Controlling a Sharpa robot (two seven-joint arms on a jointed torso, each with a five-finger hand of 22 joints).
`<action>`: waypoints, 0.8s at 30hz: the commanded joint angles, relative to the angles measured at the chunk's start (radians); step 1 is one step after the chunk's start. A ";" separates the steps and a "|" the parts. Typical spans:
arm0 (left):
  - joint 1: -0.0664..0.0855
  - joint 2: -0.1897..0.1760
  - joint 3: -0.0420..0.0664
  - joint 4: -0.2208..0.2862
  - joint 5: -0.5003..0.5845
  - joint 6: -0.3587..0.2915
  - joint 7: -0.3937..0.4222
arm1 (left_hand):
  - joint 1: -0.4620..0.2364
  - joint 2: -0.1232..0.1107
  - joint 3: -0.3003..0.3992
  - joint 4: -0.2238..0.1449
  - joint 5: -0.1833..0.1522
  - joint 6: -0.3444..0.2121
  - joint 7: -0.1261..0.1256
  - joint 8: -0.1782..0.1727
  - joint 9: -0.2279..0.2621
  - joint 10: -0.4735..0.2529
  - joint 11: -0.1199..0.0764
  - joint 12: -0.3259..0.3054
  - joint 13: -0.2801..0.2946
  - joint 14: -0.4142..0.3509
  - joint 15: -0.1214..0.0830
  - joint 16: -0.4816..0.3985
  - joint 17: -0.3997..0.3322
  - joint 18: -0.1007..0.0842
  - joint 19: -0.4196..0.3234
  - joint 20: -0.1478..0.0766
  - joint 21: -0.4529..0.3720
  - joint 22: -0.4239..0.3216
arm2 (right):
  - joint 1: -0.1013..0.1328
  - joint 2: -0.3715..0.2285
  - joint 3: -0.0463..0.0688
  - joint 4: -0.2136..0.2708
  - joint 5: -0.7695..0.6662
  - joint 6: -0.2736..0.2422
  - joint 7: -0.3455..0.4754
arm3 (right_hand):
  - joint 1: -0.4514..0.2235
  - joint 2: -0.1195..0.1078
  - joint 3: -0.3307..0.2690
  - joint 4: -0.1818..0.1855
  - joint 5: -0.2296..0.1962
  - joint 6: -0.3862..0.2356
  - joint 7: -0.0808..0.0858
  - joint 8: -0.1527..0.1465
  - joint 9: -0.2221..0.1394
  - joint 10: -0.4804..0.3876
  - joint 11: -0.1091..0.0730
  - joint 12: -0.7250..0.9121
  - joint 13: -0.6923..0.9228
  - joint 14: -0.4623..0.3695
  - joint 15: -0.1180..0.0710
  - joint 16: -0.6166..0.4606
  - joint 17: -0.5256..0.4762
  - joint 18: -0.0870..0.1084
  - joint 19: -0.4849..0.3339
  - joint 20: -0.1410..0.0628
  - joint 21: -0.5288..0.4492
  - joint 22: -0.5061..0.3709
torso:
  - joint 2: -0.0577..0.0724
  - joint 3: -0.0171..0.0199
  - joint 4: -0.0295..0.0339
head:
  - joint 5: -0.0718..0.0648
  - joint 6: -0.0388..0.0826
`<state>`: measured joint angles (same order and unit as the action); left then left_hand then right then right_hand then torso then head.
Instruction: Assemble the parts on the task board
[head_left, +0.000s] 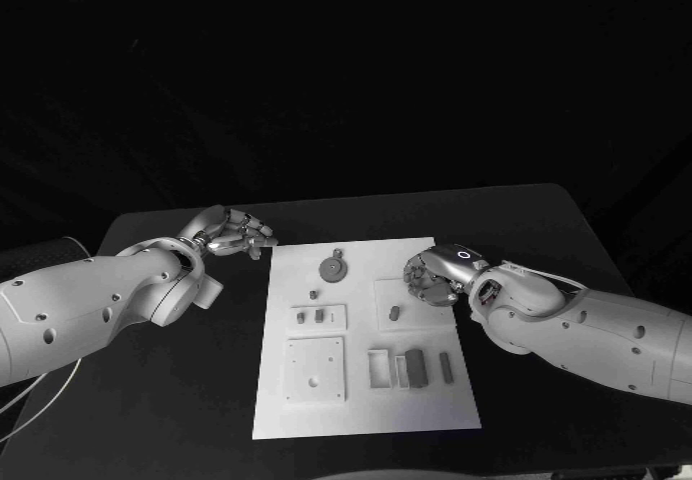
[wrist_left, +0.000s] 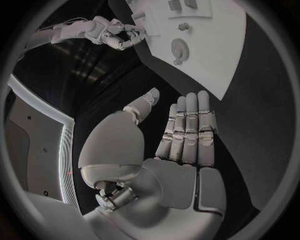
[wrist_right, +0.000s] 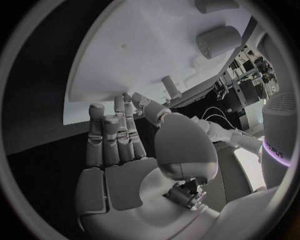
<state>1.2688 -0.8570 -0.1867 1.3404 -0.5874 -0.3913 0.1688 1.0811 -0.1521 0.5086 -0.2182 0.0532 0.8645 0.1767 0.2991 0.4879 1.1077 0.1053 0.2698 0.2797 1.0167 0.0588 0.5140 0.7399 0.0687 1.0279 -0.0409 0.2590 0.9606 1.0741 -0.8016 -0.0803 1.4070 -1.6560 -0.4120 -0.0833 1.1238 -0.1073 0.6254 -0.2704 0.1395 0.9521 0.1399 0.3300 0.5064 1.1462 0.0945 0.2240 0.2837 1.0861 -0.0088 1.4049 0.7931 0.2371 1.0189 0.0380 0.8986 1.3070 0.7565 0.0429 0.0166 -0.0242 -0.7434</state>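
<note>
White board (head_left: 361, 400) lies in the middle of your black table (head_left: 548, 220), and from what you can see the assembly is barely begun. A round part (head_left: 333, 269) with a small stem lies loose at the far end. Nearer, a raised block (head_left: 319, 316) at centre-left has two small grey pieces standing in it, and a second block (head_left: 395, 303) to its right holds one short peg (head_left: 394, 313). At the near left, a square plate (head_left: 315, 368) with small holes looks unfilled. To its right, an open frame (head_left: 382, 366) stands beside two darker bars (head_left: 415, 367) that lie flat and still seem to need seating.

Your left hand (head_left: 231, 233) hovers off the board's far-left corner, holding nothing; its fingers (wrist_left: 190, 127) are straight and pressed together, thumb apart. Your right hand (head_left: 433, 277) sits over the board's right edge by the peg block, fingers (wrist_right: 115, 135) together and partly curled, and you cannot tell whether they touch anything.
</note>
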 joint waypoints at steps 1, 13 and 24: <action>0.001 0.000 0.000 0.003 0.006 0.006 -0.004 | 0.001 0.011 -0.003 0.005 0.001 -0.008 0.000 0.003 -0.002 0.005 0.002 -0.007 -0.002 0.007 -0.002 -0.004 0.002 0.008 0.010 0.001 -0.003 0.001 | -0.002 0.002 -0.001 0.002 -0.040 0.025 -0.016 | 0.001 0.012 0.001 -0.001 0.005 0.011 -0.003 0.005 0.002 0.016 -0.004 -0.002 0.003 0.001 -0.010 0.005 -0.003 0.025 -0.006 0.000 -0.001 0.001 | 0.000 -0.0002 -0.0001 | -0.001 0.000; 0.001 -0.002 0.000 0.004 0.006 0.005 -0.009 | 0.002 0.011 -0.003 0.007 0.001 -0.010 0.001 0.002 -0.003 0.004 0.003 -0.010 -0.002 0.010 -0.003 -0.007 0.005 0.009 0.011 -0.001 -0.003 0.002 | -0.002 0.006 -0.001 0.001 -0.069 0.036 -0.035 | -0.001 0.014 -0.002 -0.004 0.007 0.025 -0.009 0.008 0.004 0.034 -0.010 -0.006 0.007 0.003 -0.016 0.003 -0.006 0.025 -0.004 -0.001 -0.001 0.001 | 0.000 0.0004 -0.0001 | -0.002 -0.001; 0.001 -0.003 0.000 0.004 0.005 0.007 -0.016 | 0.003 0.010 -0.004 0.007 0.001 -0.014 0.002 0.001 -0.004 0.001 0.005 -0.015 -0.003 0.012 -0.003 -0.010 0.009 0.008 0.013 -0.001 -0.004 0.003 | -0.002 0.007 -0.002 0.007 -0.104 0.046 -0.058 | 0.009 -0.043 0.000 -0.010 0.007 -0.021 0.013 -0.027 -0.010 0.032 -0.006 -0.034 0.009 0.001 -0.011 0.001 -0.012 0.025 -0.003 -0.002 -0.007 -0.002 | 0.000 0.0012 -0.0004 | -0.002 -0.004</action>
<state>1.2688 -0.8603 -0.1868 1.3415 -0.5872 -0.3913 0.1528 1.0811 -0.1521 0.5060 -0.2156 0.0532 0.8573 0.1767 0.2991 0.4848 1.1077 0.1052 0.2583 0.2778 1.0204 0.0552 0.5100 0.7486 0.0615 1.0350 -0.0412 0.2590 0.9624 1.0755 -0.7953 -0.0794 1.4133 -1.7238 -0.3992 -0.1210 1.1339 -0.1441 0.6253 -0.2761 0.1403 0.9375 0.1524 0.3068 0.4966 1.1757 0.0859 0.1951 0.2921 1.0878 -0.0178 1.4048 0.7818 0.2390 1.0204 0.0397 0.8985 1.3060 0.7564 0.0433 0.0161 -0.0267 -0.7463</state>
